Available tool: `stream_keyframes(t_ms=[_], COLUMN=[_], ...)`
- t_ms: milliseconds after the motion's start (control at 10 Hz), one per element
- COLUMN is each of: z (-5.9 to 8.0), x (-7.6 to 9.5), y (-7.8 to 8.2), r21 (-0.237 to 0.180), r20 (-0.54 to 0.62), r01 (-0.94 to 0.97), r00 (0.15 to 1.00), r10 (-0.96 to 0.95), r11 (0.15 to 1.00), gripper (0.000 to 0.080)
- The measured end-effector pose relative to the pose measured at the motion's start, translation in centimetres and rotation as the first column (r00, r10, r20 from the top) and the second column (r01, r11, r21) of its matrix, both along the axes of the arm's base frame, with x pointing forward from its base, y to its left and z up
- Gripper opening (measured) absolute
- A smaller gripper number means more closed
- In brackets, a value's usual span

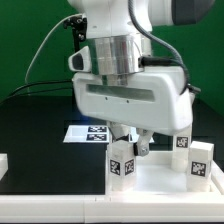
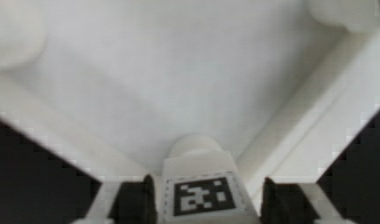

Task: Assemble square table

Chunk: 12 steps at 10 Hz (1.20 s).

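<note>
The white square tabletop (image 1: pixel 160 182) lies flat at the front, and in the wrist view the tabletop (image 2: pixel 169 80) fills most of the picture beneath the jaws. My gripper (image 1: pixel 133 150) hangs straight down over the panel's corner on the exterior view's left. It is shut on a white tagged leg (image 1: pixel 121 165) that stands upright on the panel. That same leg (image 2: pixel 201 190) sits between the two fingers (image 2: pixel 286 200) in the wrist view, its tag facing the camera. Two more tagged legs (image 1: pixel 200 165) (image 1: pixel 181 142) stand upright on the exterior view's right side of the panel.
The marker board (image 1: pixel 88 132) lies on the black table behind the gripper. A white block (image 1: pixel 3 166) shows at the exterior view's left edge. A black cable (image 1: pixel 40 55) hangs behind the arm in front of the green backdrop.
</note>
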State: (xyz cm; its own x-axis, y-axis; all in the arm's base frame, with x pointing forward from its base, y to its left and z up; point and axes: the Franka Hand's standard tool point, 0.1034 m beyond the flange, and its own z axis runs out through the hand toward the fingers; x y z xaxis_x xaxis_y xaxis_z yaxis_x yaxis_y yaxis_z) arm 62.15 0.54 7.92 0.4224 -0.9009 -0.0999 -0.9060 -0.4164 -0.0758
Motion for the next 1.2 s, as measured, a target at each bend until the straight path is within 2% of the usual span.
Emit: stream_keyframes(t_ms=[100, 300, 500, 700, 800, 900, 1000, 1100, 1200], z=[0.1, -0.1, -0.2, -0.1, -0.2, -0.2, -0.2, 0.0, 0.7], x=[0.1, 0.6, 0.7, 0.7, 0.7, 0.7, 0.6, 0.7, 0.9], y=[0.4, 0.7, 0.8, 1.5, 1.4, 1.4, 1.5, 1.4, 1.2], r21=[0.001, 0.044, 0.05, 0.045, 0.043, 0.044, 0.043, 0.049, 0.058], r20=[-0.025, -0.054, -0.077, -0.089, -0.093, -0.091, -0.09, -0.081, -0.067], r01=[0.191, 0.504, 0.624, 0.656, 0.671, 0.662, 0.647, 0.612, 0.584], r00=[0.981, 0.863, 0.781, 0.754, 0.74, 0.748, 0.762, 0.79, 0.811], r10=[-0.191, -0.502, -0.62, -0.651, -0.666, -0.657, -0.642, -0.608, -0.581], r11=[0.982, 0.862, 0.78, 0.753, 0.74, 0.748, 0.761, 0.789, 0.809], gripper=[0.0284, 0.0284, 0.0284, 0.0284, 0.0322, 0.0322, 0.0513, 0.0625, 0.0625])
